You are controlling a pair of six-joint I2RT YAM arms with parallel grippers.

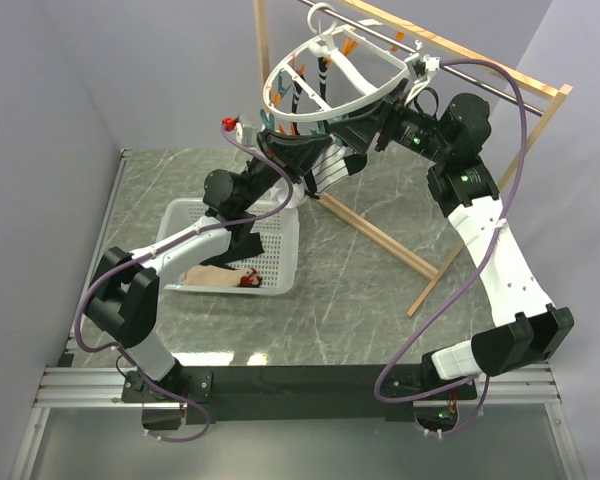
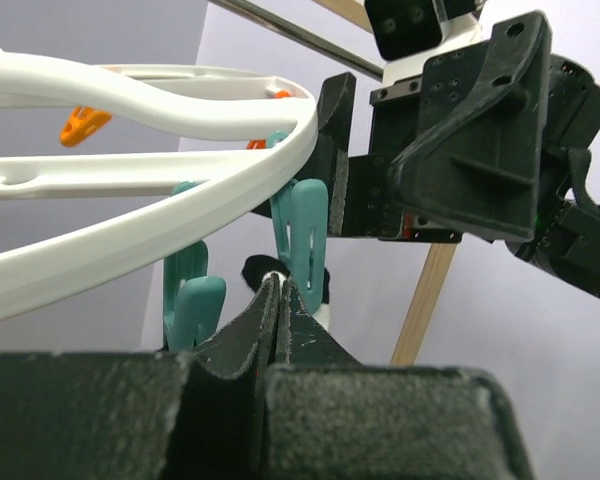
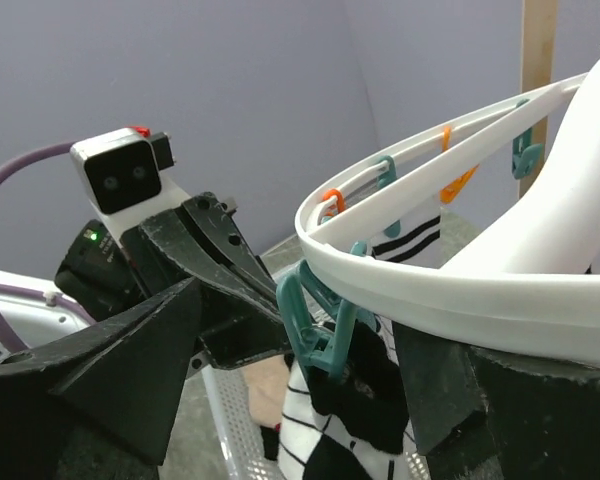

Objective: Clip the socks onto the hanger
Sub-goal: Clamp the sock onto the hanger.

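The hanger is a white ring hung from the metal rod; it also shows in the left wrist view and the right wrist view. A white sock with black stripes and black toe hangs from a teal clip on the ring, and shows in the top view. My left gripper is shut, its tips at the sock's top edge beside that clip. My right gripper is open, one finger on each side of the clip and ring. Another striped sock hangs farther round.
A wooden frame with a metal rod carries the hanger. A white perforated basket lies on the table to the left, with a pinkish item and a red bit in it. Orange and teal clips dangle round the ring.
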